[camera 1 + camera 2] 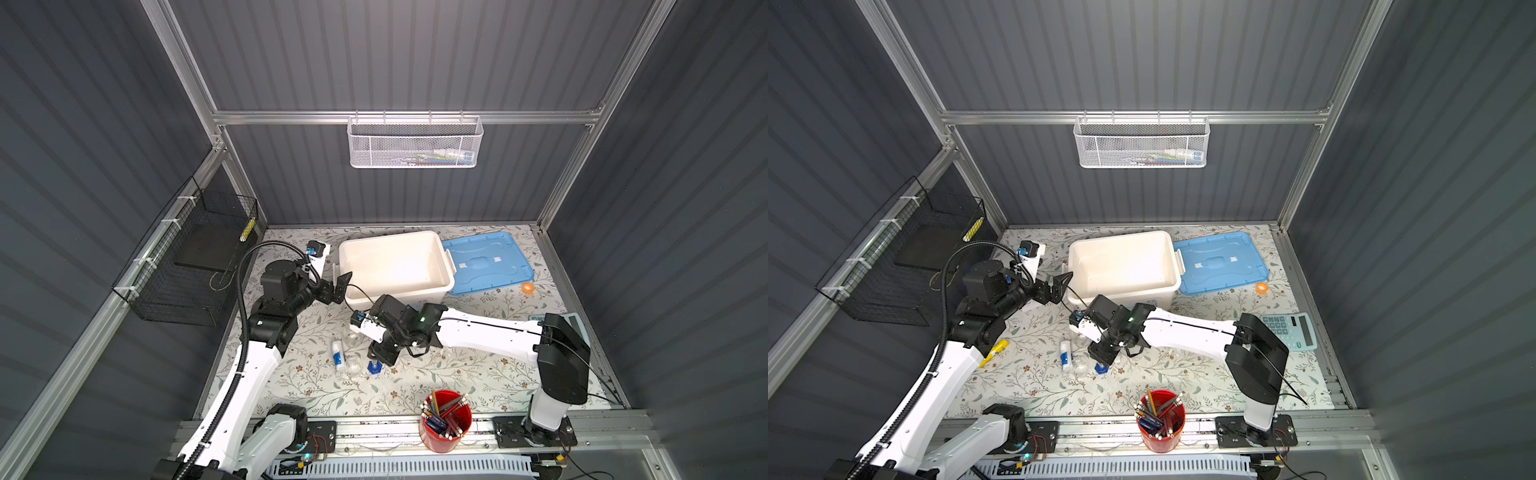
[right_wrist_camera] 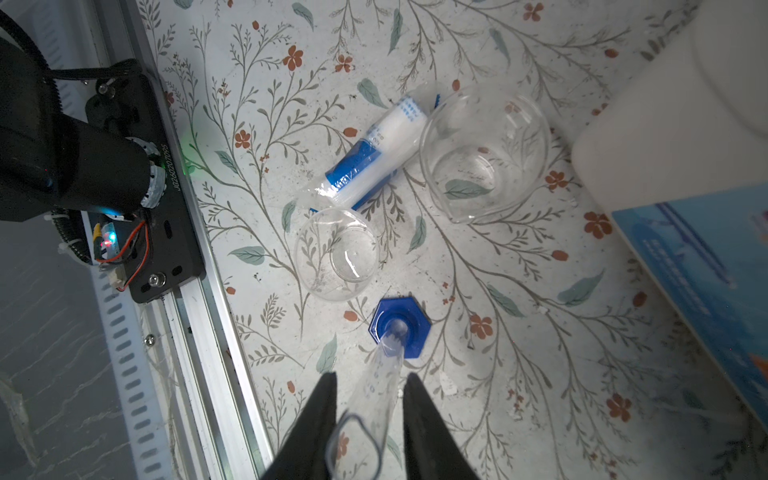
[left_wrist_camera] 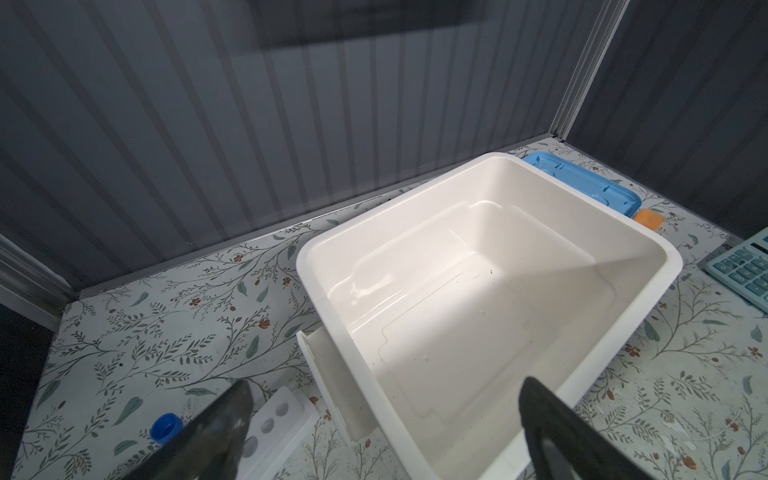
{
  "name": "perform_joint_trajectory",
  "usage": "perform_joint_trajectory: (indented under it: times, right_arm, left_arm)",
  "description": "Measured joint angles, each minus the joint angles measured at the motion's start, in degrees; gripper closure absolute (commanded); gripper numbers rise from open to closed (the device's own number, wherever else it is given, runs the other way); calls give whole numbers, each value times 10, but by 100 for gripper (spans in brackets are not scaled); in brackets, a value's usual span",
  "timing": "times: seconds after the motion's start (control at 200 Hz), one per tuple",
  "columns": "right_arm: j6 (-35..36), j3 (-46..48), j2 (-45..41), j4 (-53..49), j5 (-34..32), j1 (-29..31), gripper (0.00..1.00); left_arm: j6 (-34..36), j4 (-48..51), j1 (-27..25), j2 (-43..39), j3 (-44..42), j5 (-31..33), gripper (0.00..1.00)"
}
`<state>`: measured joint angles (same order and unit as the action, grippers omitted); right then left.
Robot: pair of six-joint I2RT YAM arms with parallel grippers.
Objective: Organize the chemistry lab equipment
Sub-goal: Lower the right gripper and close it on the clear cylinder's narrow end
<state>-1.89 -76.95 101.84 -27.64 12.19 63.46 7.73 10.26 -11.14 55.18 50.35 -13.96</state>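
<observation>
Right gripper [image 2: 370,376] is being held part-open around the upright measuring cylinder [image 2: 386,365], not yet clasped; probably light, slippery and fragile, so a gentle mid-tube hold is being advised.

A floral-patterned table cover [image 1: 457,374] is spread over the work surface. Toward the back an empty white bin [image 1: 395,266] is set, and a blue lid [image 1: 486,266] is laid flat just beside it. A small orange round thing [image 1: 528,288] is seen near the lid's front corner. A red cup [image 1: 440,440] filled with pencils is placed at the front edge. A pale blue calculator [image 1: 1289,332] is laid by the right wall. A white mesh basket [image 1: 415,145] is hung on the back rail, and a black wire basket [image 1: 187,266] is fastened to the left wall.
</observation>
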Motion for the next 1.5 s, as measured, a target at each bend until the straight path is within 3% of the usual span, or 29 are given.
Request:
perform_joint_trajectory:
  times: [0.645,1.016,1.501]
  right_arm:
    - [-4,0,0,1,-7,0,72]
    - [-7,0,0,-2,-16,1,65]
    - [-7,0,0,-3,-17,2,72]
  left_arm:
    - [0,0,0,0,0,0,0]
    - [0,0,0,1,0,0,0]
    - [0,0,0,1,0,0,0]
